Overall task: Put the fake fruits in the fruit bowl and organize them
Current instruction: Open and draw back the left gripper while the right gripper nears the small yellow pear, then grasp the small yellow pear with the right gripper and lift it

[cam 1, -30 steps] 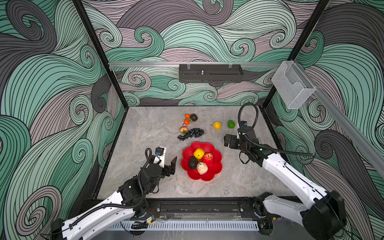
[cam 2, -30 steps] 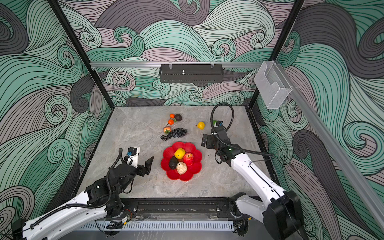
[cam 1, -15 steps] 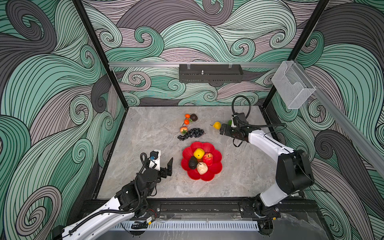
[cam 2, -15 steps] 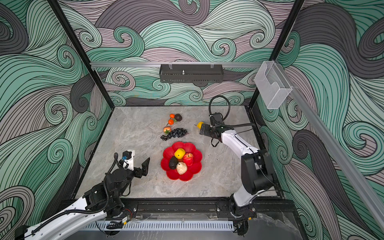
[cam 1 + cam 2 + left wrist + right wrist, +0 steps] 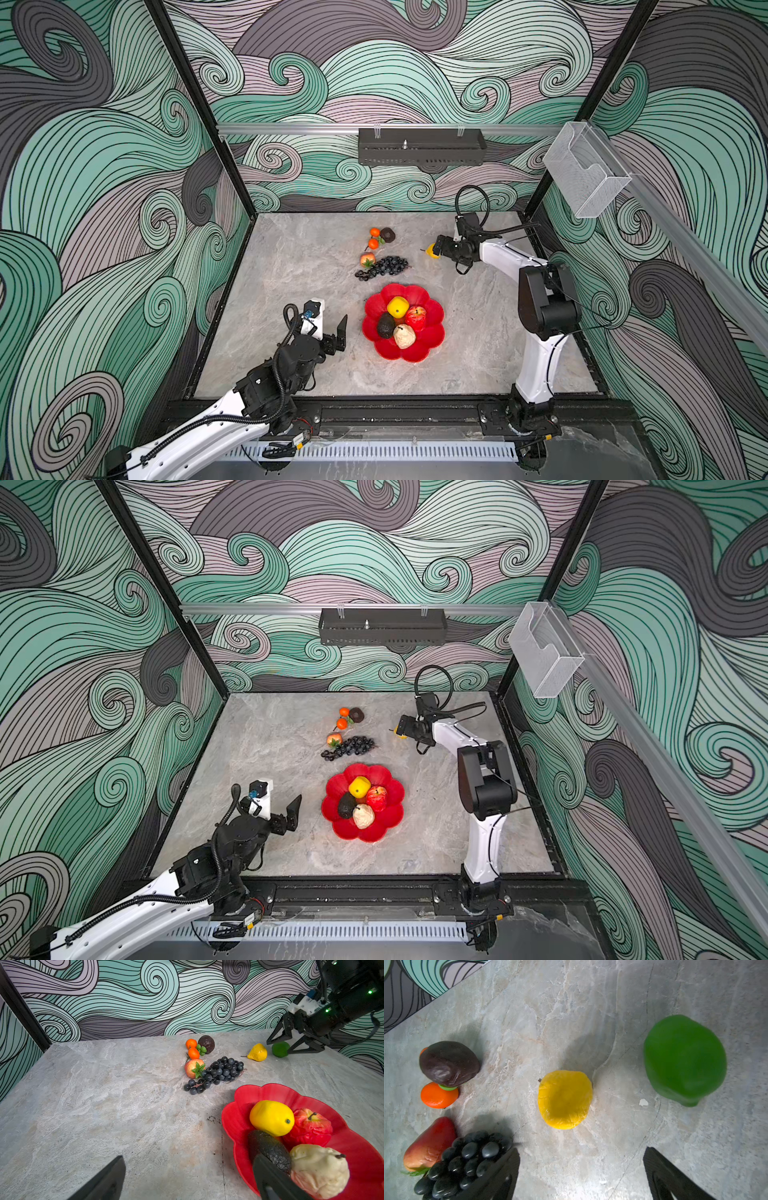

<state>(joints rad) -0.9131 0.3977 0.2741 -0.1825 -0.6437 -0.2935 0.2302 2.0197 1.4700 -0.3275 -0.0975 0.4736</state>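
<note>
Right hand [image 5: 580,1152]: fingers spread wide, nothing between them. It hangs over the far side of the worktop [image 5: 291,291], pointing down at the loose fruit. The yellow pear [image 5: 564,1099] lies on the stone just ahead of the gap, a little nearer one finger. The lime [image 5: 684,1059] sits beside it, outside the line of the other finger. I judge the pear to be the pick, and the hand is not yet around it. The wide spread makes sense, since the pear is lumpy and needs clearance on both sides.

Left hand [image 5: 190,1158]: also fully open and empty, raised and just beside the fruit bowl [image 5: 428,345], probably parked clear of the right arm's route.

The bowl sits near the front middle, well apart from the right hand. It holds the lemon [image 5: 397,306], red apple [image 5: 415,318], avocado [image 5: 385,325] and cream pear [image 5: 404,336], bunched at the centre with the outer petals bare.

Not yet in the bowl: the grape bunch [image 5: 382,267] and the tangerines [image 5: 374,237].
</note>
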